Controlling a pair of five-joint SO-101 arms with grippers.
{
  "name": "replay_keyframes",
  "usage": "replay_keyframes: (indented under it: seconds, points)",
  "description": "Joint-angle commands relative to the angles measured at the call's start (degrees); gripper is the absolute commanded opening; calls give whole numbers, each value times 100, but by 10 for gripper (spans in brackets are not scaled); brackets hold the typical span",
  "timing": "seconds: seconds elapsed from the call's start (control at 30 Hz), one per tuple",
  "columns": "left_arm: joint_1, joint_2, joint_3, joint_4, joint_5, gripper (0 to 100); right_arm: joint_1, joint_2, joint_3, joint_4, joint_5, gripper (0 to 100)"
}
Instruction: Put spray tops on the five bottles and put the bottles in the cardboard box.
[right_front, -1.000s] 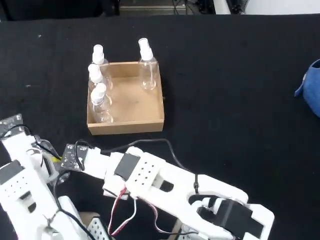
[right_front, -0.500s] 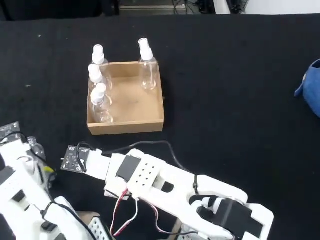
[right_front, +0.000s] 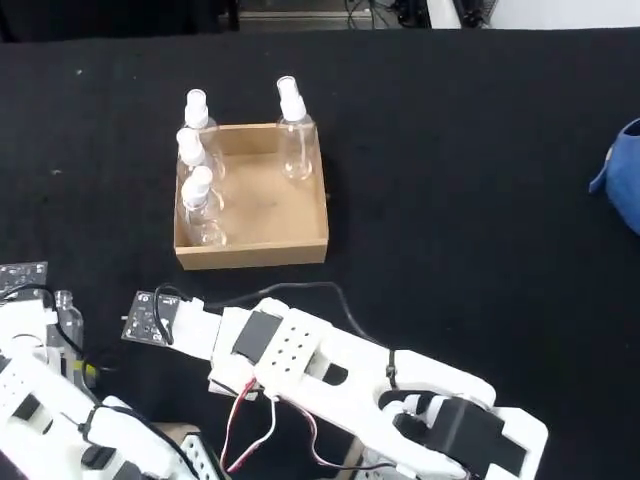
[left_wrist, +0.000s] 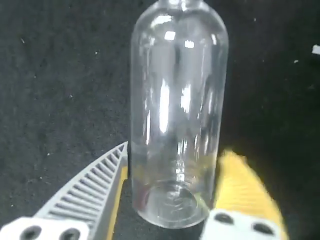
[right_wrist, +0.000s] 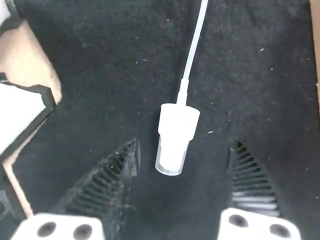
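Note:
The cardboard box (right_front: 300, 245) stands on the black table with several clear bottles in it, each with a white spray top: three along one side (right_front: 200, 200) and one at the far corner (right_front: 293, 125). My left gripper (left_wrist: 175, 152) is shut on a clear bottle (left_wrist: 177, 90) that has no top; in the high view this bottle (right_front: 68, 315) lies on its side at the near left. My right gripper (right_wrist: 183, 145) is open just above the table. A white spray top (right_wrist: 175, 135) lies between its fingers, its dip tube (right_wrist: 195, 45) pointing away.
The right arm (right_front: 330, 365) stretches across the near table from the lower right. A blue object (right_front: 625, 185) lies at the right edge. A tan board (right_wrist: 25, 65) and white arm parts sit close beside the spray top.
The left arm has drawn back toward the near left corner, and the clear bottle in its gripper lies on its side. The right arm has hardly moved.

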Motion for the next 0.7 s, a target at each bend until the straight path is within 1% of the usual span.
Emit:
replay_keyframes:
  seconds: [0.0, 0.07, 0.13, 0.2, 0.3, 0.37, 0.43, 0.5, 0.57, 0.67]
  points:
    - [-4, -88, -145, 18, 53, 205, 132, -321, -31, -123, 18, 240]
    - [-4, -88, -136, 18, -9, 187, 132, -321, -31, -123, 18, 240]
    - [-4, -88, -66, 18, -281, 162, 132, -321, -31, -123, 18, 240]
    - [-48, -105, -13, 26, -396, 127, 132, -321, -31, -123, 18, 240]
    - [-119, -149, 4, 70, -387, 27, 132, -321, -31, -123, 0, 240]
    - [-154, -149, 4, 70, -387, 41, 132, -321, -40, -114, -88, 240]
    - [-163, -149, 13, 79, -387, 25, 132, -312, -57, -114, -299, 240]
    - [-163, -149, -22, 105, -387, 30, 132, -303, -57, -114, -369, 240]
    - [-154, -158, -171, 413, -387, 30, 132, -295, -57, -158, -404, 240]
    - [-154, -158, -716, 1178, -334, 30, 158, 4, -145, -273, -404, 243]
